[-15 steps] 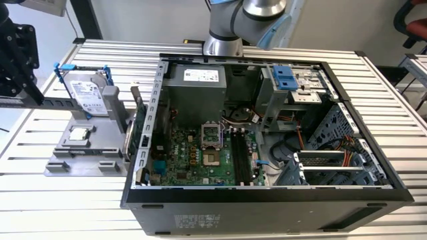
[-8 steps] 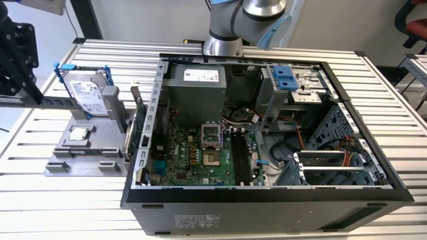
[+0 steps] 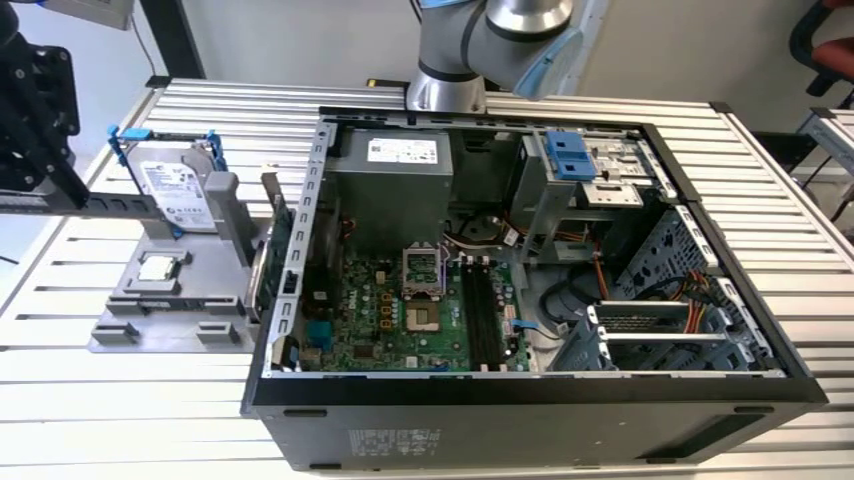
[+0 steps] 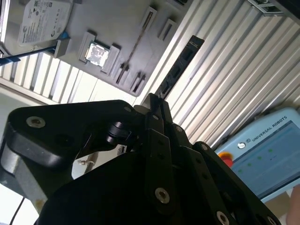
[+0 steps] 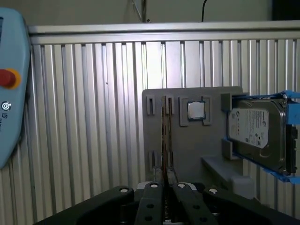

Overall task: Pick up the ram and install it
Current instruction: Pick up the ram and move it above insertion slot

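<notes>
Your tool point(image 4: 154, 101) is clamped on one end of the ram point(image 4: 180, 63); the stick projects sideways out of the grip, long axis across the tool, above the bench point(image 4: 225, 70) beside the grey fixture point(image 4: 117, 26).

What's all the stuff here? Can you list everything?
computer: one, black, open, on the table
table: one, silver slats, under everything
holder: one, grey, at the computer's side, exterior view's left
hard drive: one, silver with blue rails, on the holder
chip: one, silver, on the holder
tablet: one, pale blue, by the table
ram: two, dark, one in the gripper, over the table, one in the holder
arm: one, silver and blue, behind the computer
gripper: one, black, shut on one ram
</notes>
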{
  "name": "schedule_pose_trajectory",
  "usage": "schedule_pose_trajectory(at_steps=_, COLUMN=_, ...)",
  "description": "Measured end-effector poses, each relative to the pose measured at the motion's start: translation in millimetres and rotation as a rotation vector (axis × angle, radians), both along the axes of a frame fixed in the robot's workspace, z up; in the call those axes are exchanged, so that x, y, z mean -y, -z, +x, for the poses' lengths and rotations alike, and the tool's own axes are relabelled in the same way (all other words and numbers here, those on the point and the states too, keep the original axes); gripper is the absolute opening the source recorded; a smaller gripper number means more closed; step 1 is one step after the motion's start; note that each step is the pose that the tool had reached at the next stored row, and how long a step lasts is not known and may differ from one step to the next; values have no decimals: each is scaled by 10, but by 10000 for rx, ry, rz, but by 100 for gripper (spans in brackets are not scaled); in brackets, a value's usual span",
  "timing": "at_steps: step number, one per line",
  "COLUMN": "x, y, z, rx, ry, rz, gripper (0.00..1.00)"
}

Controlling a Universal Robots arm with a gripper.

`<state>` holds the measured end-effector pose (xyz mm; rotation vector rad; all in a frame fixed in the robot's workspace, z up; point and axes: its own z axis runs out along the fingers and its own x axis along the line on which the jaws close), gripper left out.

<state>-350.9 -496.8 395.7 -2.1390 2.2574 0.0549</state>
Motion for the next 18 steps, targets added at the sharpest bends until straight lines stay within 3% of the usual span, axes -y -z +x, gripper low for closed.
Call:
schedule_pose_trajectory(at_steps=12, x=0, y=0, z=173, rx=0, ry=1, rz=0, gripper=0)
schedule_pose_trajectory(at_steps=18, x=0, y=0, z=184, rx=-1, ry=1, rz=-1, gripper=0)
